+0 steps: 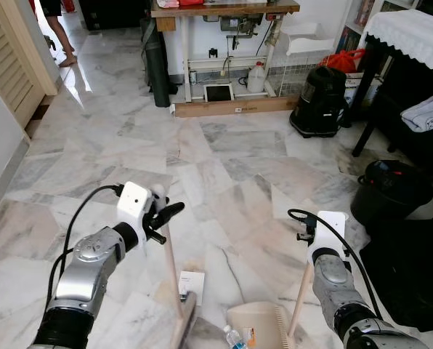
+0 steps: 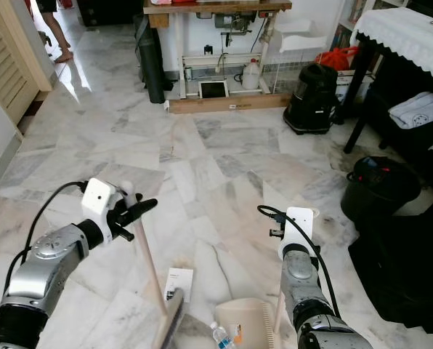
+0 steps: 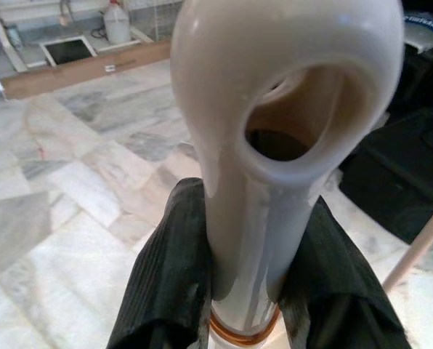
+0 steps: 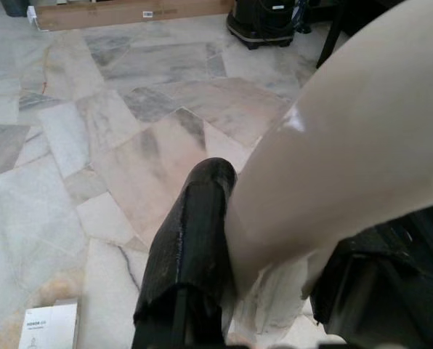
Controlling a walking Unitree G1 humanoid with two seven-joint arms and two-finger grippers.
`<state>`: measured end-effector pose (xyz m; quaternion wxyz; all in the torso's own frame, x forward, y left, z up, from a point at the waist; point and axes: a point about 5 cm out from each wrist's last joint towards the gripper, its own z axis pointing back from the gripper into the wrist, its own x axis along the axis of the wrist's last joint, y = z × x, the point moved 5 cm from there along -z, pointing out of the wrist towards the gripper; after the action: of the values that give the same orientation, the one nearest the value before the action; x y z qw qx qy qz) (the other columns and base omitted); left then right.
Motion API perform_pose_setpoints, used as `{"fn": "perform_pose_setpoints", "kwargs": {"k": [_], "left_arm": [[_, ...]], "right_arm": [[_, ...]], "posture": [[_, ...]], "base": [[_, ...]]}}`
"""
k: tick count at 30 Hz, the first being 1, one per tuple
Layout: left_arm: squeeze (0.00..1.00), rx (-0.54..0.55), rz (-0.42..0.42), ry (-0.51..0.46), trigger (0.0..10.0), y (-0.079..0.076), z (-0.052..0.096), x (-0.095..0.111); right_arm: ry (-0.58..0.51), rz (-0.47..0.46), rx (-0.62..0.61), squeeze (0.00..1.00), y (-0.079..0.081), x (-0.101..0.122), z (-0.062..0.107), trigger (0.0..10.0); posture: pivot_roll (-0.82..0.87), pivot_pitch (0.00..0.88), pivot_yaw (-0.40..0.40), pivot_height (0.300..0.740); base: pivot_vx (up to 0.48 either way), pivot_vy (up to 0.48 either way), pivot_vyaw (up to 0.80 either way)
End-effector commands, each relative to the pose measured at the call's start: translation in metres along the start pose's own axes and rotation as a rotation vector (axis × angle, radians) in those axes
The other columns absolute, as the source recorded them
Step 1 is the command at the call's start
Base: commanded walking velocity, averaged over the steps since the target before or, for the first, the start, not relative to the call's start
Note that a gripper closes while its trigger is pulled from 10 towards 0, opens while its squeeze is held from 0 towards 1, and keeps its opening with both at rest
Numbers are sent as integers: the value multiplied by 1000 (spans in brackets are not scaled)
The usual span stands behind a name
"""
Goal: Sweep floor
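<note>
- The left end effector point(image 2: 133, 212) is closed on the top of the broom handle point(image 2: 150, 270); in the left wrist view its two black fingers point(image 3: 166, 276) press both sides of the cream handle just below its hanging loop.
- The broom's brush head point(image 2: 170, 324) rests on the marble floor point(image 2: 202, 153) at the near centre, beside a small white box point(image 2: 178, 283).
- The right end effector point(image 4: 267, 247) grips the cream top of the dustpan handle point(image 2: 278, 309), one black finger point(image 4: 191, 240) flat against it.
- The dustpan point(image 2: 244, 320) sits on the floor just right of the brush head, with a small plastic bottle point(image 2: 223, 336) at its near left edge.
- A black bin point(image 2: 380, 190) stands to the right, and a desk point(image 2: 209, 9) is at the far wall.
- A person's bare legs point(image 2: 57, 33) show at the far left.
</note>
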<state>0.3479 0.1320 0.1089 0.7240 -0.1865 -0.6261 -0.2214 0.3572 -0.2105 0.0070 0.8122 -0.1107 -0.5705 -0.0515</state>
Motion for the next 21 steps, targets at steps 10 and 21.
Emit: {"fn": "perform_pose_setpoints", "kwargs": {"k": [10, 21], "left_arm": [[0, -55, 54, 45, 10000, -14, -1, -11], [0, -40, 124, 117, 10000, -28, -15, -32]], "right_arm": [[28, 1, 13, 0, 5, -6, 1, 10000], [22, 0, 10, 0, 4, -4, 1, 10000]], "posture": [[53, 0, 6, 740], [49, 0, 6, 740]], "base": [[0, 0, 0], [0, 0, 0]]}}
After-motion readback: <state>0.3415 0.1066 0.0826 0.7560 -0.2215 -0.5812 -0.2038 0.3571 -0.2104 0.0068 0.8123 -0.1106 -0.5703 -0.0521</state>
